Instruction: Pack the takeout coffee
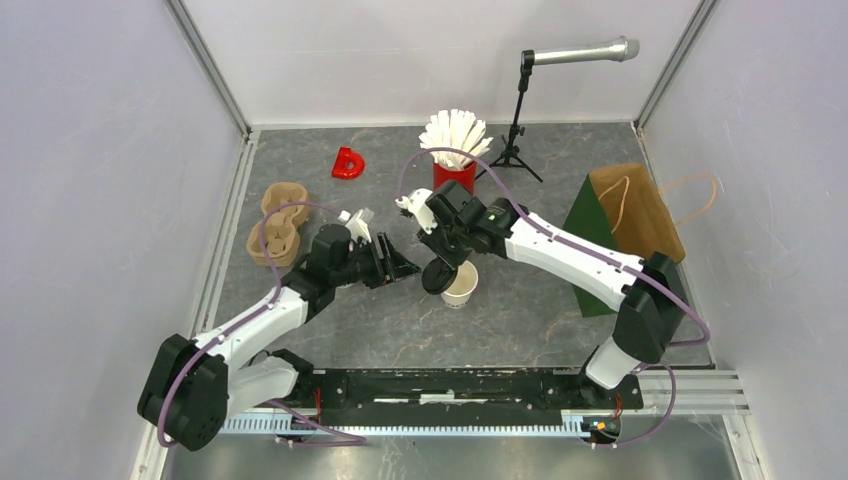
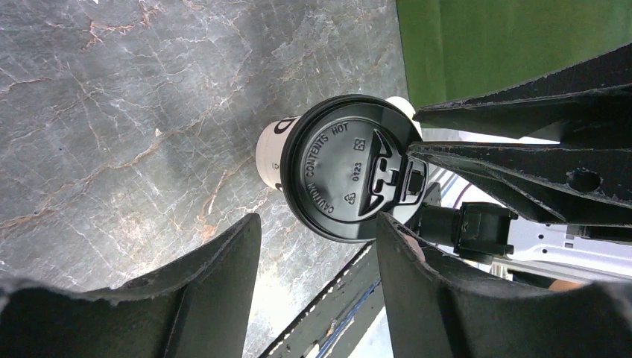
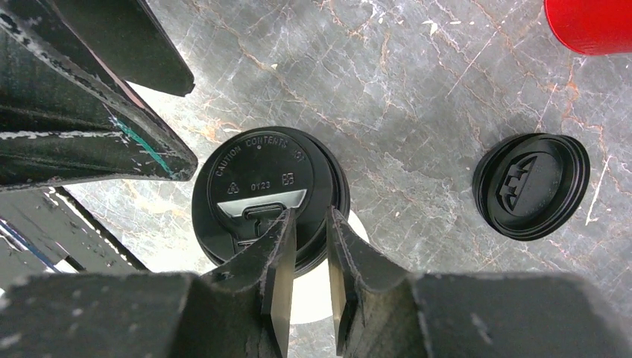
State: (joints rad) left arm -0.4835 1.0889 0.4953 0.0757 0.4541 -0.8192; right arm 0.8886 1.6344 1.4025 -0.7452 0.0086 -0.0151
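**Capping the cup: level the lid before pressing**

The right claw [image 3: 309, 224] is pinching the black lid [image 3: 261, 186] by its rim, on the side with the drinking tab. It is holding the lid over the white paper cup [image 1: 462, 290]. The cup is standing upright near the middle of the bench [image 1: 540, 320], just beside the left claw [image 1: 395, 265].

In the left wrist view the lid is sitting tilted and off-centre, with a sliver of the cup's cream rim showing past its far edge. It is probably not seated yet. The left claw is hanging spread and empty, touching nothing. A second lid [image 3: 531, 185] is lying flat on the bench, not far from the red cup of sticks [image 1: 453, 175].

The step in hand is looking like capping. It is calling for centring the lid over the mouth, levelling it, then pressing down evenly all round. A push from one edge alone is risking tipping so light a cup or popping the far side up. The left claw closing gently on the cup wall would be steadying it while the lid snaps on.
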